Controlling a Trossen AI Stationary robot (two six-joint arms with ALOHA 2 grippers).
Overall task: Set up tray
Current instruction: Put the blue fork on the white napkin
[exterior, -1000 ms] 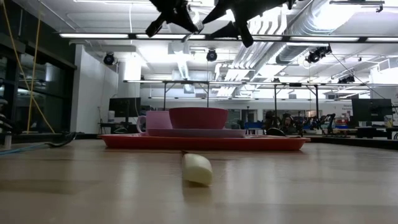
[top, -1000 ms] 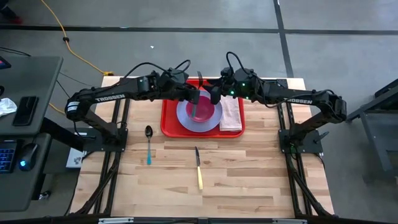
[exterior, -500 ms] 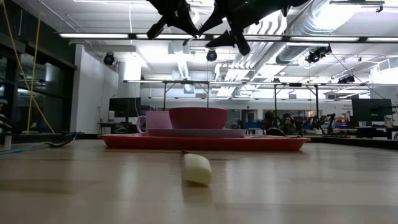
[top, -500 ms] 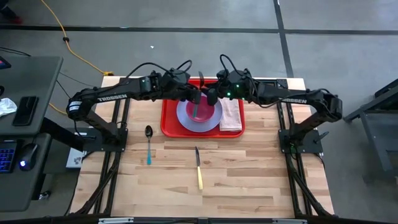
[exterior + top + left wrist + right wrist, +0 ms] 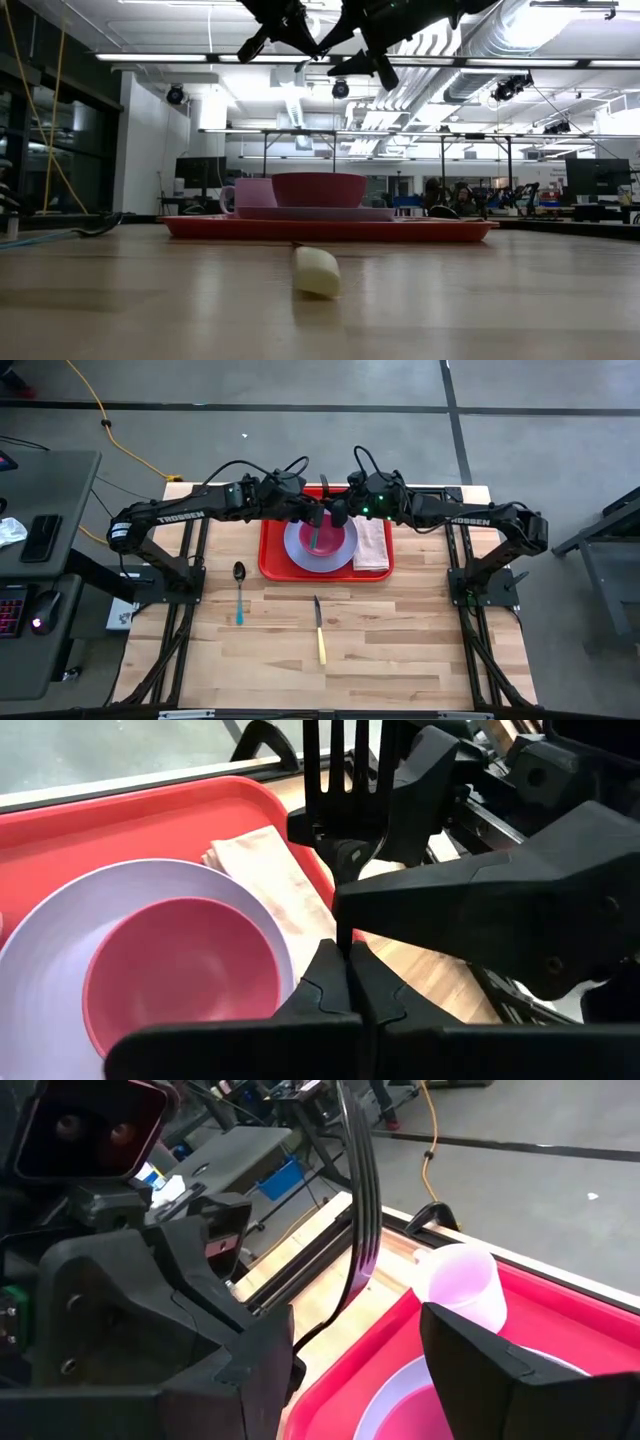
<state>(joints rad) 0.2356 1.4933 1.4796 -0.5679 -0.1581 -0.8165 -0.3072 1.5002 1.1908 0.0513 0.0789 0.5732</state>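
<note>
A black fork [image 5: 340, 780] is held, tines toward the far side, above the red tray [image 5: 272, 560], with my left gripper [image 5: 349, 955] shut on it. My right gripper [image 5: 350, 1320] is open and faces it from the table's right. Its fingers stand on either side of the fork's neck [image 5: 358, 1200], and I see no touch. On the tray, a pink bowl [image 5: 330, 538] sits on a lavender plate [image 5: 298, 550]. A folded beige napkin [image 5: 372, 545] lies to their right, and a pink cup [image 5: 465, 1285] stands at the far side. My left gripper pinches the fork's handle [image 5: 346, 935] between its two shut fingers. The fingers come from the table's left, slanting downward, and lie across the handle. The fork lies nearer level, tines toward the far side, lifted clear of the tray and bowl.
A spoon with a teal handle [image 5: 239, 592] lies on the wooden table left of the tray. A knife with a yellow handle [image 5: 319, 630] lies nearer the front edge, and its handle end [image 5: 317, 270] shows in the low view. Both arms meet above the tray's far half.
My right gripper has gone a little toward the table's left and slightly down, closing in on the fork, and has rolled a little. It has stayed open. My left gripper and the fork have kept still.
</note>
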